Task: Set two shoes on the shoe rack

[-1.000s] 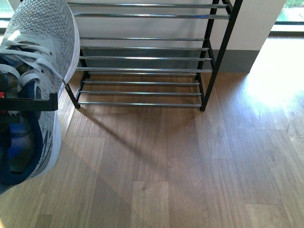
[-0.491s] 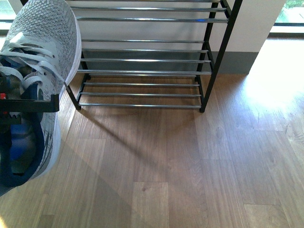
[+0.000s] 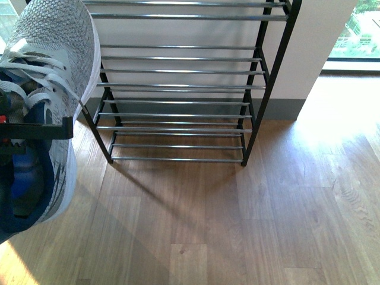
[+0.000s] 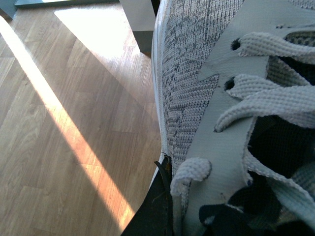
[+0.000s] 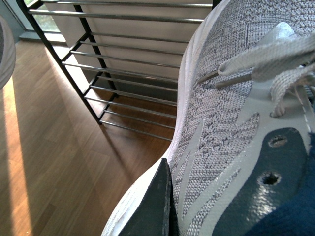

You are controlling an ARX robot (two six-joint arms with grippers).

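One grey knit sneaker [image 3: 53, 89] with white laces and blue lining hangs at the far left of the front view, toe pointing up toward the shoe rack [image 3: 178, 86]. My left gripper [image 3: 29, 129] is shut on it, a black finger [image 4: 152, 211] pressed against its side. A second grey sneaker [image 5: 236, 113] fills the right wrist view. My right gripper [image 5: 221, 211] is shut on that one, with one dark finger [image 5: 156, 201] against its white sole. The shoe rack [image 5: 123, 73] stands just beyond it, its chrome rod shelves bare. The right arm is outside the front view.
Wood plank floor [image 3: 225, 225] spreads in front of the rack. A white wall with grey skirting [image 3: 285, 110] lies behind it, and a bright window [image 3: 353, 35] is at the far right. A strip of sunlight [image 4: 64, 123] crosses the floor.
In the front view the rack has slid lower and sits a little smaller, with more of its upper shelves and the wall showing. The sneaker in my left gripper keeps its place in the picture.
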